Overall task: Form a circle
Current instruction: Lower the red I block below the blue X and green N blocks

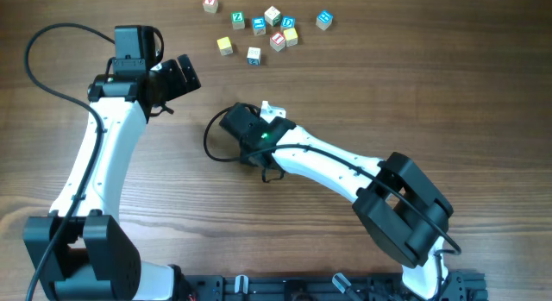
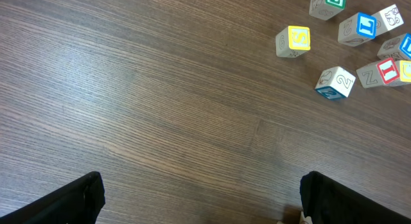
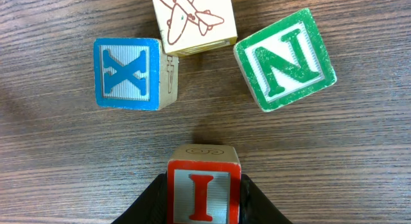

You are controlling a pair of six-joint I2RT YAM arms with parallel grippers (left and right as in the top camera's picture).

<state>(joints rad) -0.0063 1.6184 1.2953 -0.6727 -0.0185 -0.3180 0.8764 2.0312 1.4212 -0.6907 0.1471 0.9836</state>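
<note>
In the right wrist view my right gripper (image 3: 203, 189) is shut on a red-faced letter cube (image 3: 203, 195) marked I, which rests on the table. Just beyond it three cubes of the circle curve in an arc: a blue-faced X cube (image 3: 128, 73) on the left, a cream cube (image 3: 192, 22) with an aeroplane drawing in the middle, and a green-faced N cube (image 3: 284, 59) on the right. From overhead the right gripper (image 1: 259, 122) covers these cubes, and only a pale corner (image 1: 267, 106) shows. My left gripper (image 1: 184, 75) hangs open over bare table, apart from them.
Several loose letter cubes lie scattered at the table's far edge (image 1: 267, 29). The left wrist view shows some of them at its upper right, among them a yellow S cube (image 2: 293, 41) and a blue-faced cube (image 2: 335, 83). The left gripper (image 2: 202, 205) has only wood grain between its fingers.
</note>
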